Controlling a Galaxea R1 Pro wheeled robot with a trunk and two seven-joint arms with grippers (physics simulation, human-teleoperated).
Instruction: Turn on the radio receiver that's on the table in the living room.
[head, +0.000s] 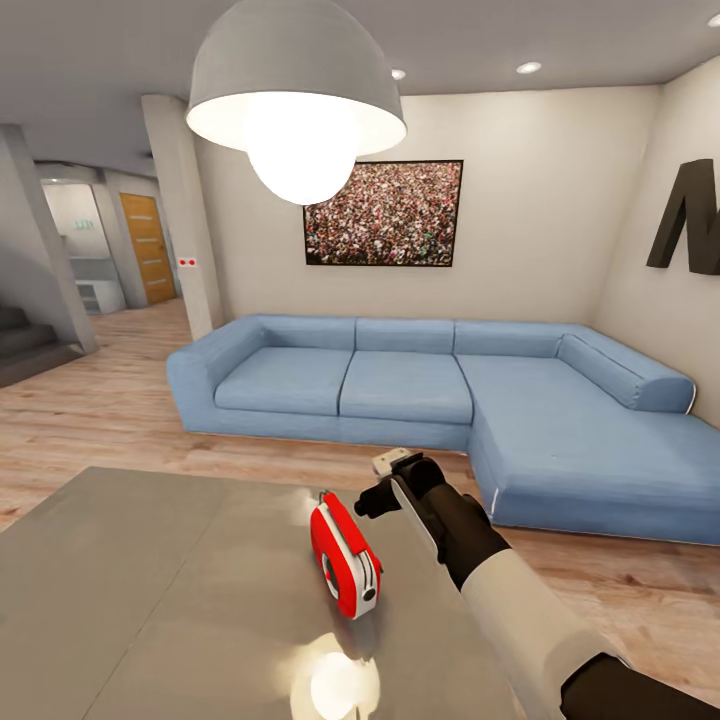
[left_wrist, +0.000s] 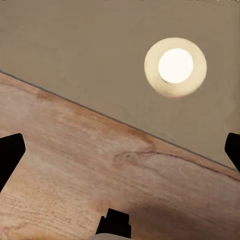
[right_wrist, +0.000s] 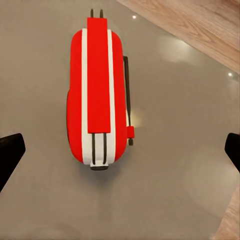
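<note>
Red radio receiver (right_wrist: 98, 90) lies under the wide-spread right gripper (right_wrist: 120, 150); left gripper (left_wrist: 120, 150) likewise wide over table edge (left_wrist: 100, 60).

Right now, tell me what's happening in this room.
A two-armed robot is in a living room working on a small red radio that stands upright on a low grey table. Its right gripper hovers just above and beyond the radio with its fingers spread wide, not touching it. In its wrist view the left gripper is open too, held over the table's edge and the wood floor. A blue sofa sits behind.
</note>
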